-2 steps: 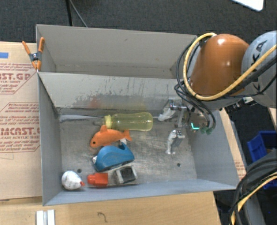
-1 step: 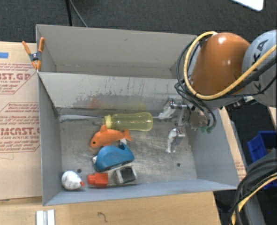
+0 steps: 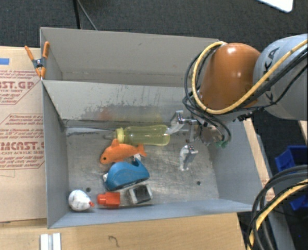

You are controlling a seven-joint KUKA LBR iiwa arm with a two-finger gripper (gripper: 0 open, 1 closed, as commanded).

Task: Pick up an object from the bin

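My gripper (image 3: 182, 138) hangs below the orange wrist cover, right of the bin's middle. It is open, with one metal fingertip (image 3: 176, 120) toward the back and the other low over the floor. Nothing sits between them. A pale yellow translucent bottle (image 3: 143, 135) lies on its side just left of the gripper, its right end close to the back fingertip. An orange fish toy (image 3: 122, 151) lies in front of the bottle. A blue whale-shaped toy (image 3: 125, 173) lies in front of the fish.
Near the bin's front left corner lie a white ball (image 3: 79, 200), a small red-orange piece (image 3: 108, 199) and a dark square block (image 3: 140, 193). Bare floor shows under and right of the gripper. The arm and its cables cover the bin's back right.
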